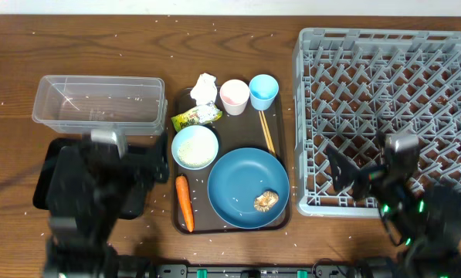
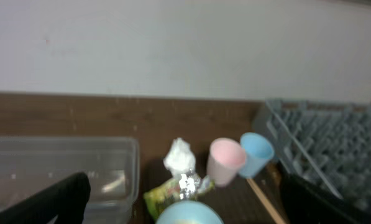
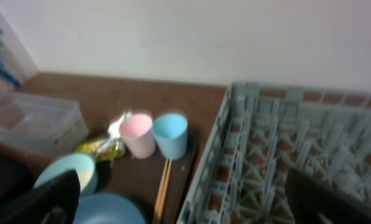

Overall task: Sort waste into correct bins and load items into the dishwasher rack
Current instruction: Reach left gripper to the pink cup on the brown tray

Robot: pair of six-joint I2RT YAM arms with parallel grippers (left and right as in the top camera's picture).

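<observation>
Over the table's (image 1: 99, 42) front, left end effector (image 1: 159, 161) and right end effector (image 1: 342, 176) hover wide open (both empty).

There are 2 cups, 1 pink cup (image 1: 234, 96) and 1 light blue cup (image 1: 263, 91), plus 1 blue plate (image 1: 238, 181), 1 light blue bowl (image 1: 176, 140), 2 chopsticks (image 1: 267, 133), 1 carrot (image 1: 184, 202), 1 snack wrapper (image 1: 197, 117), 1 crumpled paper (image 1: 204, 88) and 1 brown food lump (image 1: 266, 201). There is 1 clear tub (image 1: 99, 78), 1 black tray (image 1: 43, 177), 1 brown serving tray (image 1: 281, 133) and 1 grey rack (image 1: 303, 116). The rice grains (image 1: 194, 149) are too many to count
</observation>
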